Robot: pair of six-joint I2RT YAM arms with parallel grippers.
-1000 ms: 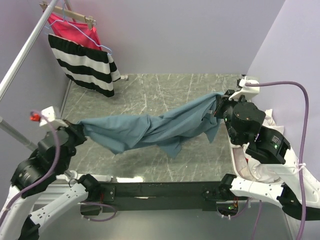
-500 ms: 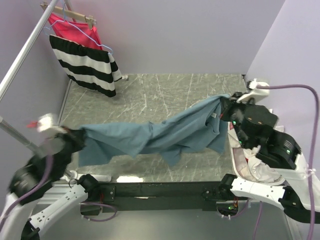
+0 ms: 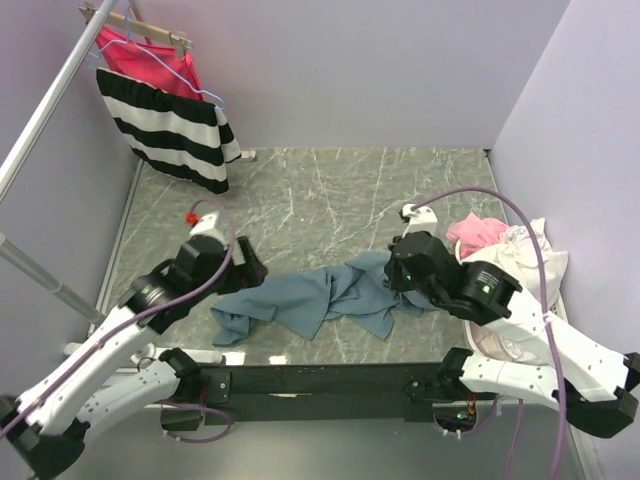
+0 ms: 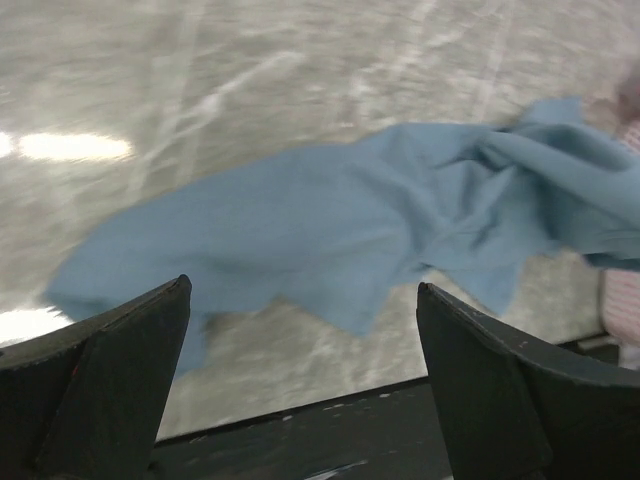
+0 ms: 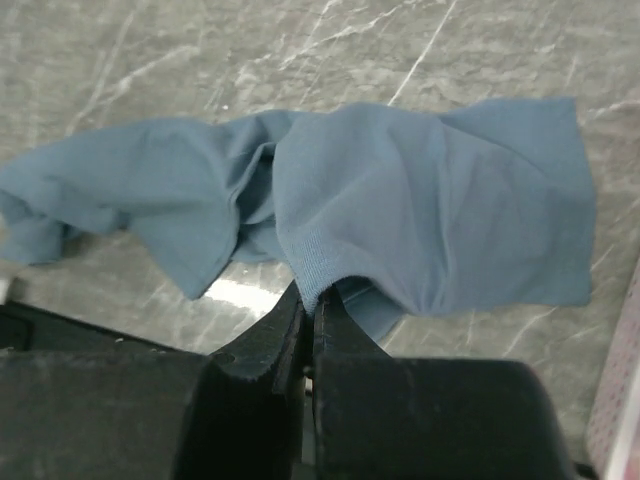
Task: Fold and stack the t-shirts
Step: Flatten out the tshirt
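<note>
One end released: the slate-blue t-shirt [image 3: 305, 300] has dropped from its two-arm stretch.
Top view: a moment ago the shirt hung taut between both arms; it now lies bunched on the marble table [image 3: 330, 190] by the near edge, so I judge it needs spreading again before any fold. Left wrist view: the left gripper [image 3: 243, 270] stands wide apart and empty above the cloth, which is motion-blurred. Right wrist view: the right gripper [image 3: 397, 277] stays clamped on a stitched edge; which hem, and where the sleeves and neckline lie, cannot be made out.
</note>
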